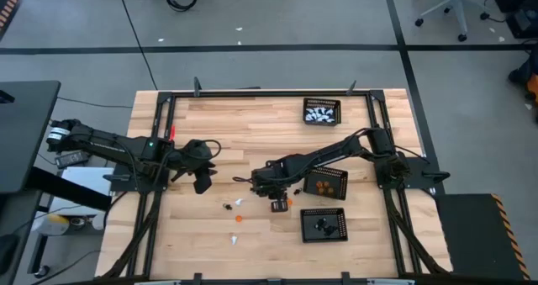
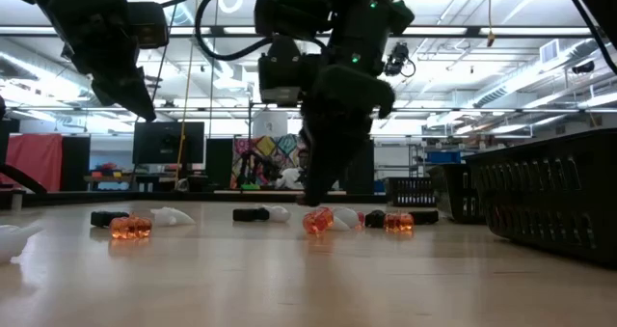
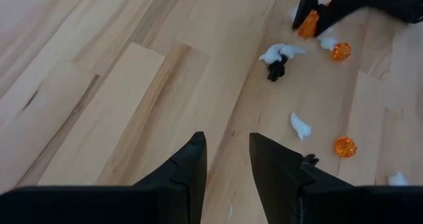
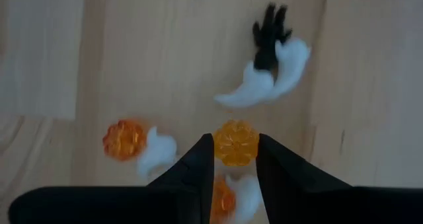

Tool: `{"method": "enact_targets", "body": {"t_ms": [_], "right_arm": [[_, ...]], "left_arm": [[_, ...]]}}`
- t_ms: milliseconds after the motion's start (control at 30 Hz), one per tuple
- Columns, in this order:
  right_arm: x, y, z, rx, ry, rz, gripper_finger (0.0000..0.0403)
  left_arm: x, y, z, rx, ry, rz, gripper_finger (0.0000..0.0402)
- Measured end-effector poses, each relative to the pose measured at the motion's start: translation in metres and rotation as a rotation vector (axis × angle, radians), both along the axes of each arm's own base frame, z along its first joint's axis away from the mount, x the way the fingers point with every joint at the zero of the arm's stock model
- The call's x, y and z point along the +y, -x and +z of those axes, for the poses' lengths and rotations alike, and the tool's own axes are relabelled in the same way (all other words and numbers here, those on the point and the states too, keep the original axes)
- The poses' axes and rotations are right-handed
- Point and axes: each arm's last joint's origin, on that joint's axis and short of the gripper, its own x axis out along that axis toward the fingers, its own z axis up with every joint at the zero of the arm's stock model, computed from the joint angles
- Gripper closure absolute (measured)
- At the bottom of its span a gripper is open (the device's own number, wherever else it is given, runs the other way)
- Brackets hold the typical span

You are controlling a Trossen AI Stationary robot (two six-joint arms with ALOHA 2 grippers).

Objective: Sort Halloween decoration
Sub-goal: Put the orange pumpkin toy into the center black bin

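Observation:
Tiny Halloween figures lie loose on the wooden table: an orange pumpkin (image 4: 123, 139), white ghosts (image 4: 264, 82) and a black figure (image 4: 269, 32). More lie nearer the front (image 1: 239, 219). My right gripper (image 4: 236, 145) points down at the table's middle, shut on one orange pumpkin (image 4: 236, 139). My left gripper (image 3: 228, 158) hangs open above bare wood at the left (image 1: 202, 182), with nothing between its fingers. My right gripper pinches the orange pumpkin by its two opposite sides (image 4: 221, 148) between the two fingertips (image 4: 201, 154). The fingers come from above, pointing steeply down. The pumpkin (image 2: 318, 220) sits at the fingers' free ends; whether it is clear of the table I cannot tell.
Three black mesh trays stand on the right: one with white figures at the far side (image 1: 322, 111), one with orange figures (image 1: 328, 184) next to my right gripper, and one with black figures (image 1: 324, 224) near the front. A black frame (image 1: 252, 93) edges the table.

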Motion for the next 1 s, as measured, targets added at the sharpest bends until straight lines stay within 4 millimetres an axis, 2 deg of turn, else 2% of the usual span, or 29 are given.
{"method": "enact_targets", "body": {"t_ms": [300,500,633,833,1000], "right_arm": [[-0.004,0.019,0.04,0.006,0.041,-0.046,0.0303],[-0.004,0.043,0.069,0.025,0.078,-0.099,0.0303],[-0.005,0.072,0.076,0.073,0.074,-0.149,0.0303],[-0.007,0.13,0.082,0.082,0.056,-0.272,0.0303],[-0.009,0.175,0.073,0.1,0.031,-0.357,0.0303]], "left_arm": [[0.0,0.001,-0.001,0.018,-0.002,0.001,0.0278],[0.0,0.001,-0.001,0.018,-0.002,0.001,0.0278],[0.0,0.001,-0.001,0.016,0.002,0.006,0.0278],[0.0,0.001,-0.001,0.015,0.005,0.008,0.0278],[0.0,0.001,-0.001,0.01,0.005,0.008,0.0278]]}}
